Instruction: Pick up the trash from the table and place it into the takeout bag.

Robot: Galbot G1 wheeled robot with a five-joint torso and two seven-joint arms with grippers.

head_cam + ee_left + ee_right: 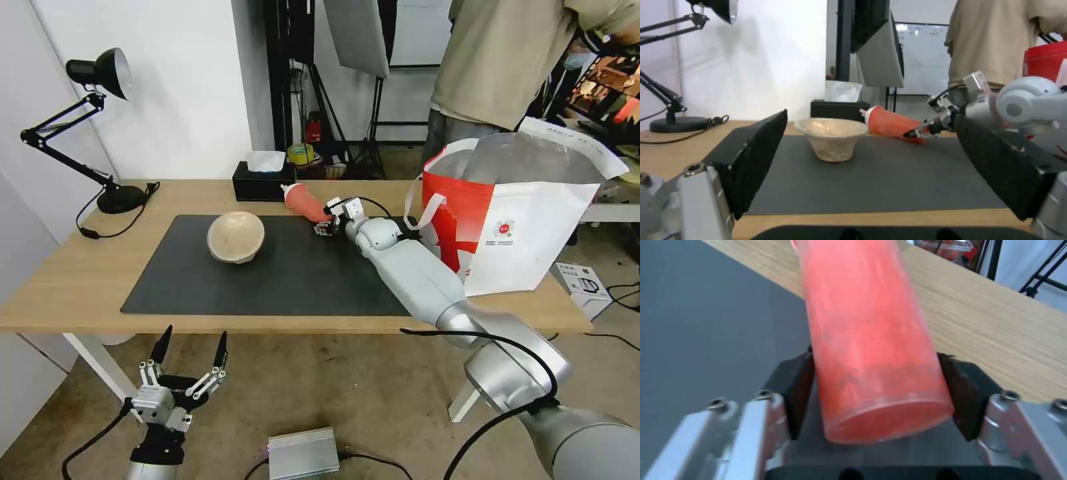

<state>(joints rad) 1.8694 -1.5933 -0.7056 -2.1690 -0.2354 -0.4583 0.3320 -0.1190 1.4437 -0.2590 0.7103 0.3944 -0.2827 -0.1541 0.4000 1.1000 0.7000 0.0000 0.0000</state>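
My right gripper (325,223) (918,132) (878,373) is shut on the red cup (303,200) (889,124) (867,333) near its base. The cup lies on its side at the dark mat's back edge, its white lid end pointing to the far left. A tan dome-shaped bowl (235,237) (832,138) sits on the mat's left part, apart from the cup. The red-and-white takeout bag (520,220) (1042,58) stands open at the table's (73,280) right end. My left gripper (190,350) (869,133) hangs open below the table's front edge.
A black tissue box (263,183) sits at the table's back edge just behind the cup. A black desk lamp (100,73) stands at the back left. A person stands behind the bag. A grey box (303,453) lies on the floor.
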